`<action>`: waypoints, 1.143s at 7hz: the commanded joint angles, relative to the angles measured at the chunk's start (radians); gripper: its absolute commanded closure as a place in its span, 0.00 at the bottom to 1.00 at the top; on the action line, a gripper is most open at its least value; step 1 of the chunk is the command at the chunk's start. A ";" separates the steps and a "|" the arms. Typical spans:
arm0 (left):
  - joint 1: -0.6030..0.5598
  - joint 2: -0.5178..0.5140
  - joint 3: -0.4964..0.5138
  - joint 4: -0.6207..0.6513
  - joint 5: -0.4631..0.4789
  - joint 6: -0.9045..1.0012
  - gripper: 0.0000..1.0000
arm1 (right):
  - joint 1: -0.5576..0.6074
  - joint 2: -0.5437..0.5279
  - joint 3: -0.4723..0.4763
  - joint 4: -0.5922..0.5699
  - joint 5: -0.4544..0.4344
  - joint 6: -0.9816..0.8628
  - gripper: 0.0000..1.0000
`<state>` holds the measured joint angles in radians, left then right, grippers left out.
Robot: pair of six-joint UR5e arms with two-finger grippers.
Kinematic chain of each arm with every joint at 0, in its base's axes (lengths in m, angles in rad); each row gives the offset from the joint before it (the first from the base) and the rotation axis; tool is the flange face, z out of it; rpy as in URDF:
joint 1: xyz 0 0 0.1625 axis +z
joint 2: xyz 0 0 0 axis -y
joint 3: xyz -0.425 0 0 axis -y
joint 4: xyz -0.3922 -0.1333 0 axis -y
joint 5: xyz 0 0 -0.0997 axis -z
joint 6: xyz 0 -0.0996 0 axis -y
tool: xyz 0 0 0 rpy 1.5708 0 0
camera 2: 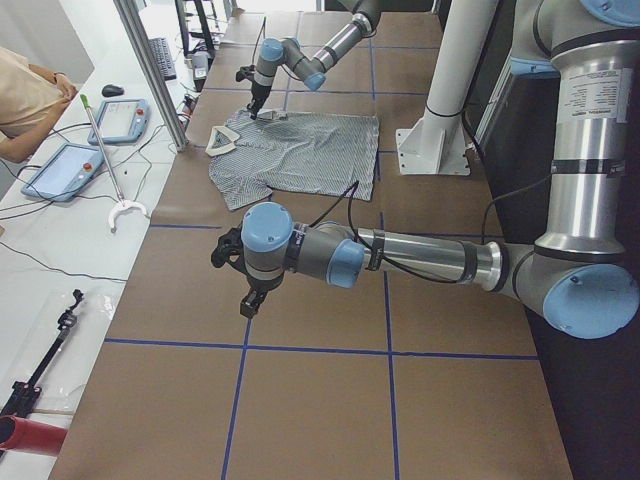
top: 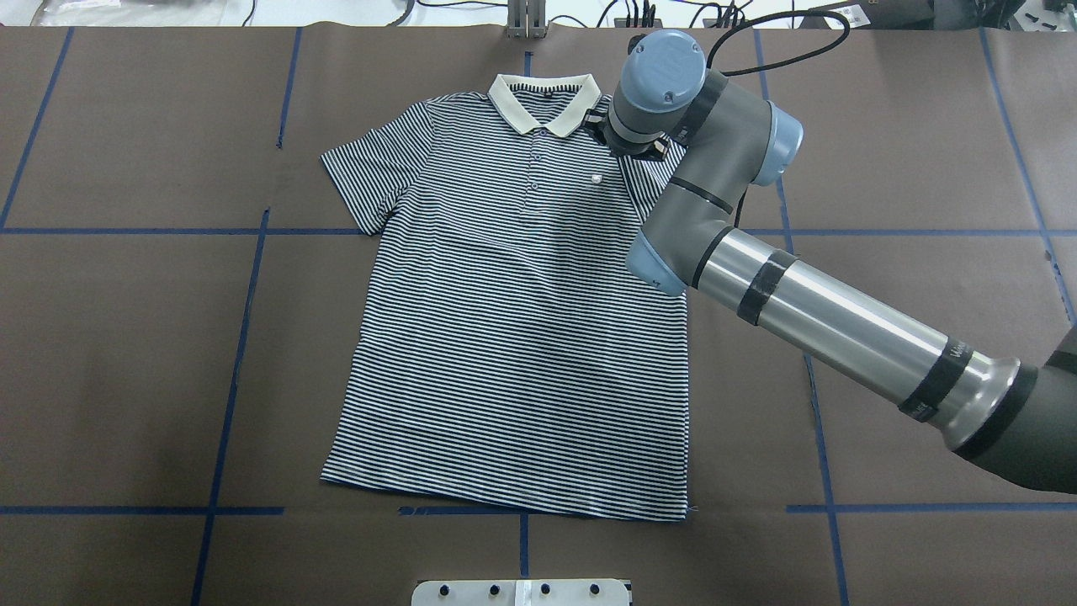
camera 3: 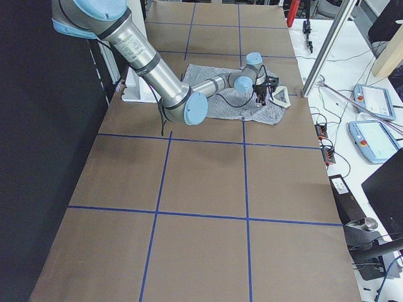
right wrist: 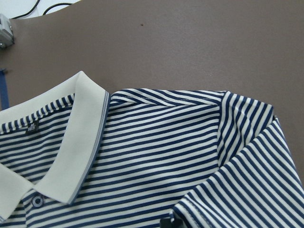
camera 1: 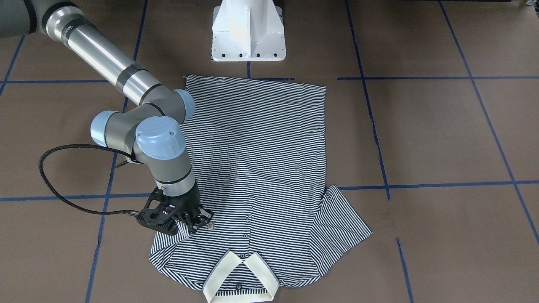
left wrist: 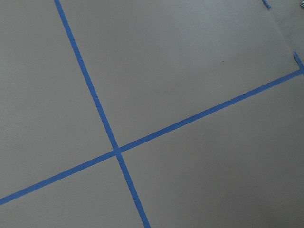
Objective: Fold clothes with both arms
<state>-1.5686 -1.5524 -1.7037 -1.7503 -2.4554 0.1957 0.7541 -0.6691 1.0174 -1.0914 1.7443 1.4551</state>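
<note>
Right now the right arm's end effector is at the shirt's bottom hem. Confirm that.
Not the hem. The right arm's end effector is at the shirt's shoulder, beside the collar, at the opposite end from the hem, as the exterior front-facing view shows.

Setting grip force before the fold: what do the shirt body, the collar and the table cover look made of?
Shirt body: soft matte knit, probably cotton; fine stripes, limp folds at the sleeve.
Collar: thicker cream knit; keeps a crisp edge.
Table cover: matte brown sheet, perhaps paper; flat, marked with blue tape.
</note>
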 commanded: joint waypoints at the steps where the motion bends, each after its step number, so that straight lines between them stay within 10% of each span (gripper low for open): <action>1: 0.001 0.000 0.001 -0.002 -0.067 -0.004 0.00 | -0.002 0.019 -0.034 0.005 -0.009 0.001 0.76; 2: 0.001 -0.006 0.007 -0.030 -0.109 -0.005 0.00 | -0.001 0.017 -0.039 0.005 -0.011 0.001 0.13; 3: 0.005 -0.011 0.004 -0.105 -0.116 -0.086 0.00 | 0.001 0.017 -0.039 0.005 -0.011 -0.001 0.00; 6: 0.227 -0.113 0.007 -0.417 -0.154 -0.657 0.00 | 0.034 -0.016 0.033 0.005 0.006 -0.004 0.00; 8: 0.507 -0.275 0.021 -0.405 0.171 -1.066 0.00 | 0.083 -0.178 0.227 0.007 0.113 -0.019 0.00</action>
<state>-1.2305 -1.7358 -1.6919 -2.1524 -2.4795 -0.6165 0.8054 -0.7495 1.1286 -1.0857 1.7913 1.4457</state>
